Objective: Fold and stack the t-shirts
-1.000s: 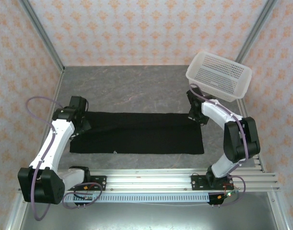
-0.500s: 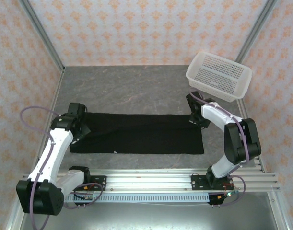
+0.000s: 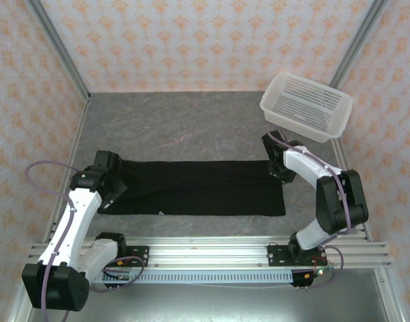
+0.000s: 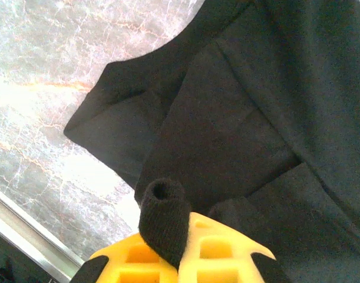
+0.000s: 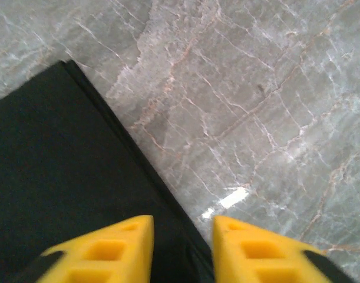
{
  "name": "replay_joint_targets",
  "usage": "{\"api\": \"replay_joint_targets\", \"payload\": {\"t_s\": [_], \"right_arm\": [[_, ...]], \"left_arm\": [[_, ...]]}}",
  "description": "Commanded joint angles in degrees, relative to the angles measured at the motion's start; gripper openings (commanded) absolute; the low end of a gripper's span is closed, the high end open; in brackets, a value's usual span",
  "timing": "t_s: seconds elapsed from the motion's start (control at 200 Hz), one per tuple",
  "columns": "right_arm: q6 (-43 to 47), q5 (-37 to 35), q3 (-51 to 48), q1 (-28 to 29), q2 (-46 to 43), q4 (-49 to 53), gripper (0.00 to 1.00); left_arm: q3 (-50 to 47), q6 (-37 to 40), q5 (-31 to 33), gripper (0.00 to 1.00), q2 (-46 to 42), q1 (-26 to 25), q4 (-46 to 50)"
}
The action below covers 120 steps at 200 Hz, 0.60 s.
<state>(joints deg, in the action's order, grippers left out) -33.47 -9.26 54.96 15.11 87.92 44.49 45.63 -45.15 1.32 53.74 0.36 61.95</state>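
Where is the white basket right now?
Top view: the basket is at the table's far right corner, just beyond the right gripper and the t-shirt's right end.

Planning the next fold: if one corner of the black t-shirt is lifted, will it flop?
Likely floppy: the t-shirt lies flat with soft creases, and cloth bunches into a roll at the left tool. Pushed, it would probably wrinkle rather than slide whole.
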Motion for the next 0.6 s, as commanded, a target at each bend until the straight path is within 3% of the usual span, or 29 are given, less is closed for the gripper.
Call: {"api": "replay_joint_targets", "payload": {"t_s": [0.0, 0.265, 0.395, 0.595], "right_arm": [[-2.2, -2.6, -0.9, 0.2, -4.6, 2.1, 0.37], [-4.8, 4.0, 0.0, 0.3, -5.4, -0.7, 0.33], [-8.1, 8.2, -1.4, 0.3, -2.3, -3.5, 0.25], [-10.6, 10.6, -3.8, 0.0, 3.4, -5.3, 0.21]], "left_arm": [[-0.4, -1.8, 0.3, 0.0, -1.2, -0.4, 1.9], [-1.7, -3.2, -0.8, 0.0, -2.0, -0.3, 1.9], [-1.9, -3.9, -0.7, 0.0, -2.6, -0.4, 2.5], [-2.3, -5.3, 0.8, 0.0, -4.0, -0.4, 4.3]]}}
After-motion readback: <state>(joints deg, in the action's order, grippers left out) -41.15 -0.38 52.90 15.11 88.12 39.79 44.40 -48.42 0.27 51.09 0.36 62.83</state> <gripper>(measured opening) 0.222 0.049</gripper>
